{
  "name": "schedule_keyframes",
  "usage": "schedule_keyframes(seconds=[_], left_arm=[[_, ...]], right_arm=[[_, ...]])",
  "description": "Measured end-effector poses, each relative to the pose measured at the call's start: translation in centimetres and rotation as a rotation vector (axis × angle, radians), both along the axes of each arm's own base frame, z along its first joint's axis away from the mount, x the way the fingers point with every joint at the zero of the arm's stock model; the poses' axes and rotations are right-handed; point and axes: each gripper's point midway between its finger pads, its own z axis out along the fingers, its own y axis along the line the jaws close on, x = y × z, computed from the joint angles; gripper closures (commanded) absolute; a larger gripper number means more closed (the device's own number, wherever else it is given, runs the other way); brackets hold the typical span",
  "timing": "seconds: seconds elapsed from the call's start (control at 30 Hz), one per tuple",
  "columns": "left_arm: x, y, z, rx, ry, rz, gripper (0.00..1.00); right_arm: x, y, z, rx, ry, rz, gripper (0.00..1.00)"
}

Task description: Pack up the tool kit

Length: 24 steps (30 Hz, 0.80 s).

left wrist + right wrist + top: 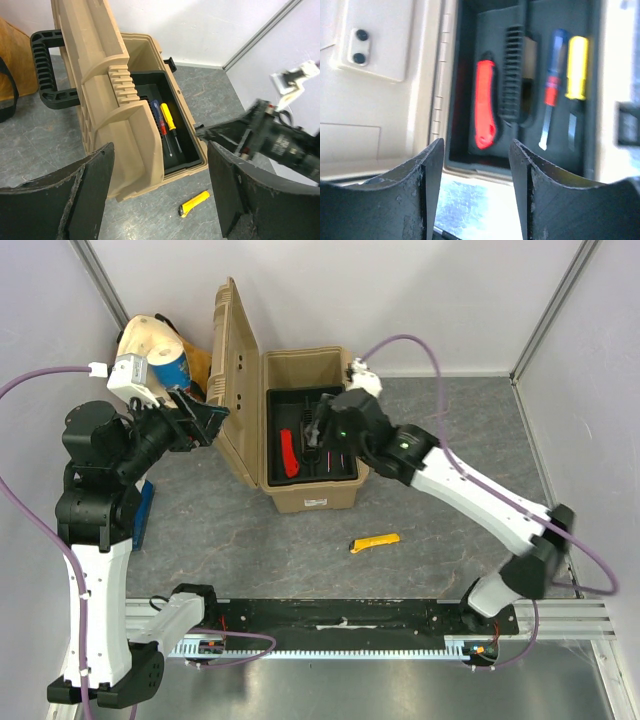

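Four hand tools are in sight. Three lie in the black tray (298, 405) of the one tan toolbox (310, 495). One yellow cutter (375, 542) lies on the grey table (230, 540) in front of the box, apart from it.

In the tray, counting from the lid side, there is one red knife (485, 105), then a black ribbed grip (514, 75) just beside it. After that come one red-and-blue screwdriver (552, 85) and one yellow-handled screwdriver (577, 75), side by side.

The box stands toward the back wall. Its lid (233, 370) is swung up and open on the left, with one black carrying handle (47, 70) on its outer face.

There are two claws. The right claw (476, 145) hangs over the tray above the black ribbed grip. Its fingers are parted by a middling gap, with nothing between them, and they touch nothing. The left claw (160, 150) is near the raised lid with its fingers spread wide, and it is empty too.
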Motion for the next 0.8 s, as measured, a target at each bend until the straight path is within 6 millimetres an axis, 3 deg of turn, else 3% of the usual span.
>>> schedule_keyframes(seconds=[0.1, 0.2, 0.33, 0.5, 0.63, 0.8], left_arm=[[-0.1, -0.1, 0.0, -0.002, 0.0, -0.008, 0.2], [-0.1, -0.3, 0.0, -0.004, 0.002, -0.016, 0.2], [-0.1, -0.3, -0.5, -0.007, 0.013, -0.018, 0.2], [0.0, -0.3, -0.9, -0.008, 0.024, -0.019, 0.2], [-0.1, -0.4, -0.9, -0.011, 0.024, -0.02, 0.2], [-0.1, -0.4, -0.9, -0.015, 0.022, -0.021, 0.2]], right_arm=[[-2.0, -4.8, 0.8, 0.01, 0.015, -0.128, 0.34], [-3.8, -9.0, -0.6, -0.005, 0.067, -0.25, 0.3], [-6.1, -14.1, -4.8, -0.058, 0.176, -0.402, 0.24], [-8.6, -19.1, -11.7, -0.099, 0.348, -0.57, 0.23], [-10.5, -19.7, -15.4, -0.081, 0.467, -0.611, 0.22], [-11.5, -17.4, -19.0, -0.01, 0.61, -0.604, 0.22]])
